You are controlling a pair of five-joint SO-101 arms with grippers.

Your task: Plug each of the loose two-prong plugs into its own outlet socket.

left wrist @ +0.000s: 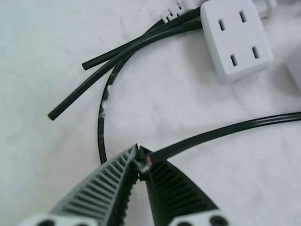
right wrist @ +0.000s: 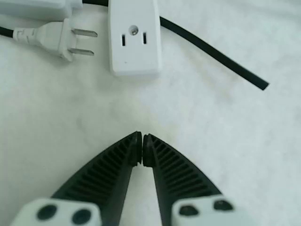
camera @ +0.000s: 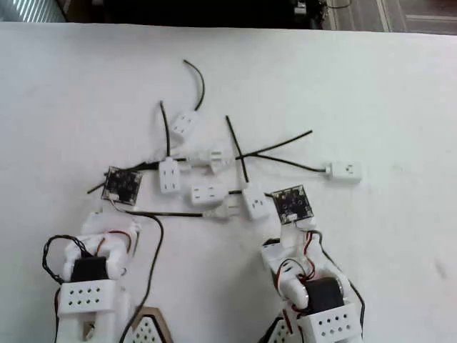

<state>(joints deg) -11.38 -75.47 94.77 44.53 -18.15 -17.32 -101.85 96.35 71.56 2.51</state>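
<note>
**Hands both closed, left one on a cord end**

Your left hand (left wrist: 141,160) is closed, and its tips pinch the cut end of a black cord (left wrist: 225,132). In the high view, that cord runs toward 3 o'clock across the surface (camera: 385,86) to a two-prong plug (camera: 227,209) lying flat near the middle of the cluster. The plug's prongs point toward 3 o'clock at a socket block (camera: 256,201) just beside it. The right wrist view shows you a gap between the prongs and the block, and the block's slots face up, so this plug is not seated.

Your right hand (right wrist: 142,147) is closed too, its tips touching with nothing between them. It hangs over bare surface near that same block.

Ahead of your left hand, a four-slot socket block (left wrist: 237,40) lies face up, with two loose cord ends close beside it. Seen from above, one lone socket block (camera: 344,171) sits well apart at 3 o'clock of the cluster, its cord leading back toward 9 o'clock. Another tilted block (camera: 184,125) lies at 12 o'clock of the cluster.
</note>
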